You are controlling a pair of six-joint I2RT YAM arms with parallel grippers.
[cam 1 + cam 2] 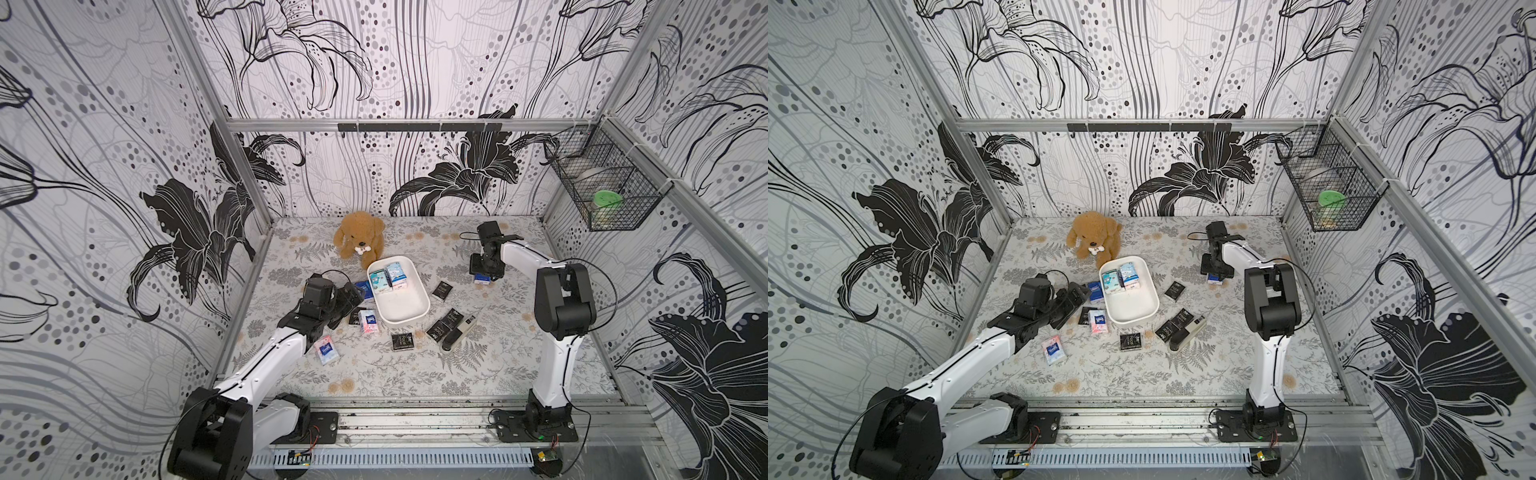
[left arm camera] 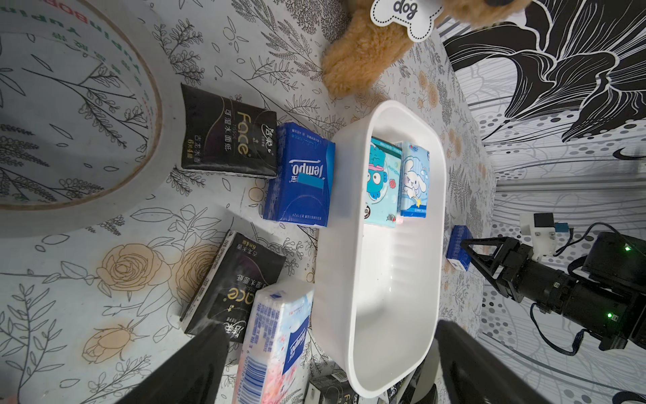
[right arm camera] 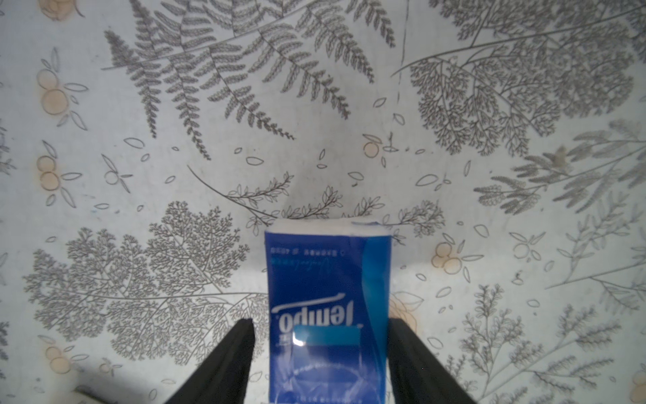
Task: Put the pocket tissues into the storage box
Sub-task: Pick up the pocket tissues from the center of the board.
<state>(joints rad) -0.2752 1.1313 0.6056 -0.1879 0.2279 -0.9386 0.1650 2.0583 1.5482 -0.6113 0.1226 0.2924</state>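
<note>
**Pick-up under way:** the right pincer (image 3: 320,323) stands astride a blue packet (image 3: 325,273) lying flat on the counter (image 1: 374,374). The packet is at 3 o'clock from the box (image 1: 403,305) and well apart from it. The jaws are parted. One finger sits at the packet's long edge, and a sliver of counter shows beside the other, so nothing is clamped yet. The left pincer (image 2: 332,328) hangs spread wide and empty at 9 o'clock of the box, over packets lying beside its wall.

A teal packet (image 1: 379,280) and a light-blue packet (image 1: 395,274) already lie side by side at the box's 12 o'clock end, and the rest of its floor is bare. Others lie loose around it. A second blue packet (image 2: 299,175) is just beside the wall at 9 o'clock and a pink packet (image 1: 369,322) is at 8. A black packet (image 1: 401,341) is at 6, with more black ones from 3 to 5 o'clock and a stapler (image 1: 459,334) among them.

The blue packet looks light, soft and squashy, and its glossy film is probably slick. It is best taken across its narrow width, as the jaws are set, near mid-length so it neither droops nor swivels. The squeeze should dent the tissue enough to hold it without bursting the wrapper. It does not look fragile, so a short drop into the box should do no harm.
</note>
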